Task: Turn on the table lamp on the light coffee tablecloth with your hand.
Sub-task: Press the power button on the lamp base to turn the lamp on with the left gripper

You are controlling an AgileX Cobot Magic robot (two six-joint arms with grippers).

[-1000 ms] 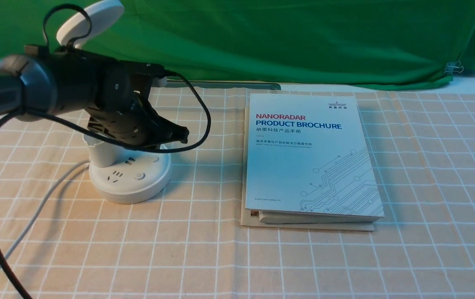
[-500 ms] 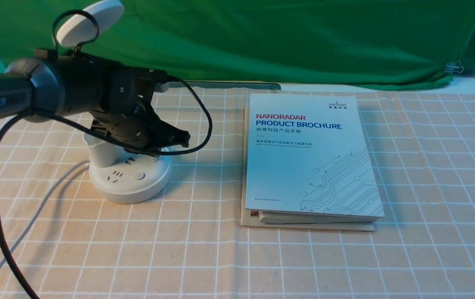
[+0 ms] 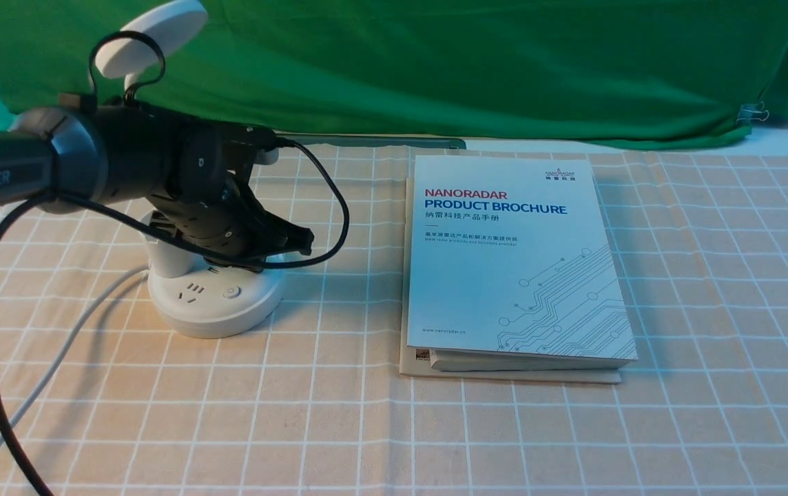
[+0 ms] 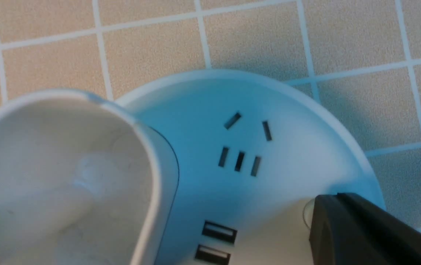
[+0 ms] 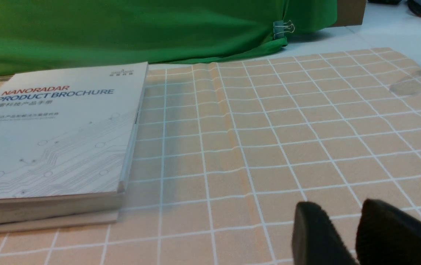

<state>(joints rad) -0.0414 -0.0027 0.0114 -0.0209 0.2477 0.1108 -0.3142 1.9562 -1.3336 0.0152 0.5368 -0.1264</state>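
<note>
The white table lamp stands at the left on the light coffee tablecloth (image 3: pixel 339 413). Its disc head (image 3: pixel 153 34) is up at the back and its round base (image 3: pixel 215 303) carries sockets and a button. My left gripper (image 3: pixel 301 240) is shut and empty, low over the right side of the base. In the left wrist view the gripper (image 4: pixel 328 221) has its tip on a round button (image 4: pixel 307 215) at the base's (image 4: pixel 269 99) edge, beside the pen cup (image 4: pixel 67 165). My right gripper (image 5: pixel 339 208) is open and empty, well above bare cloth.
A thick white product brochure (image 3: pixel 511 255) lies on a thin board in the middle, right of the lamp; it also shows in the right wrist view (image 5: pixel 56 129). The lamp's white cord (image 3: pixel 56 365) runs off to the front left. A green backdrop cloth (image 3: pixel 470 62) hangs behind.
My left gripper has come down lower onto the right side of the lamp base, and it now hides the right-hand button. The lamp and the brochure have not moved.
</note>
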